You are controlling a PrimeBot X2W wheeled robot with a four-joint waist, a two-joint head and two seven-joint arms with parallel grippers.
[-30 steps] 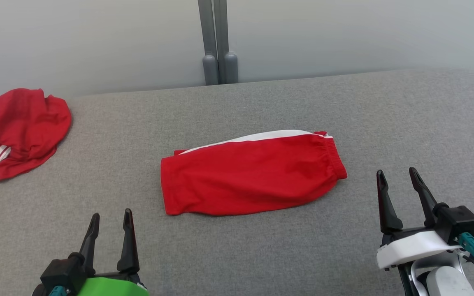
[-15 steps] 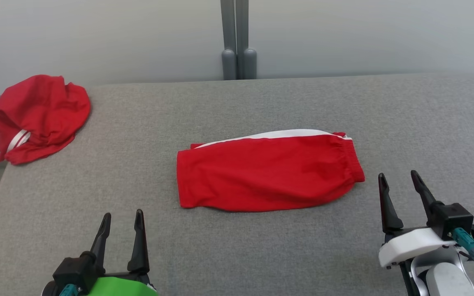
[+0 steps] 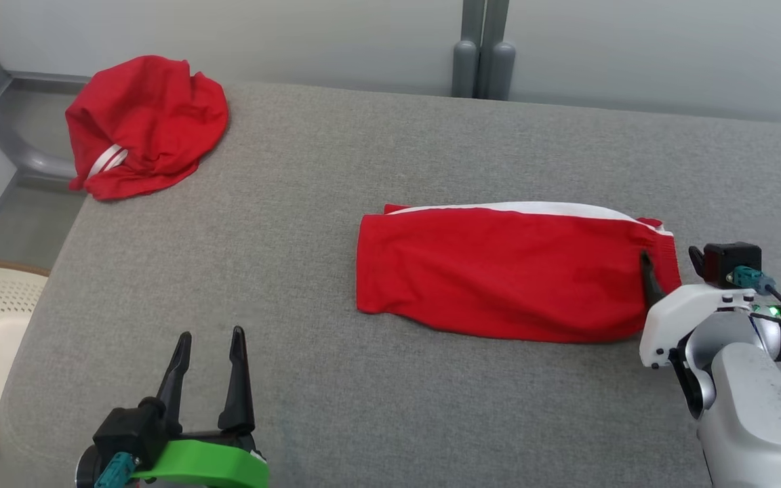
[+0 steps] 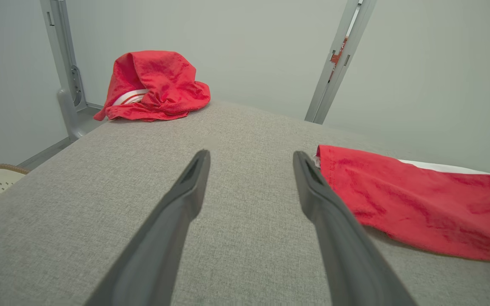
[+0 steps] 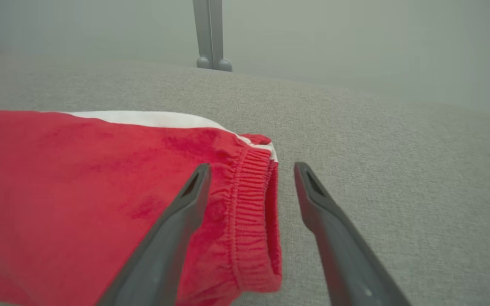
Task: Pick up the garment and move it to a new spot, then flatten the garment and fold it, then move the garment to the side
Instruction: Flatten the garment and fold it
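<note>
Jaws wide on my right gripper (image 3: 668, 256), straddling the waistband (image 5: 249, 191) of the folded red shorts with white stripe (image 3: 506, 271), centre-right on the grey cloth table (image 3: 228, 271). Left gripper (image 3: 211, 332) spread too, empty, lower left. I'd judge pinching one layer could undo the fold

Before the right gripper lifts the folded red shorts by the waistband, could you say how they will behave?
The shorts look thin and creased, so they will probably droop and unfold from one pinch. The ribbed waistband seems thicker, likely giving the right gripper a firmer hold.
</note>
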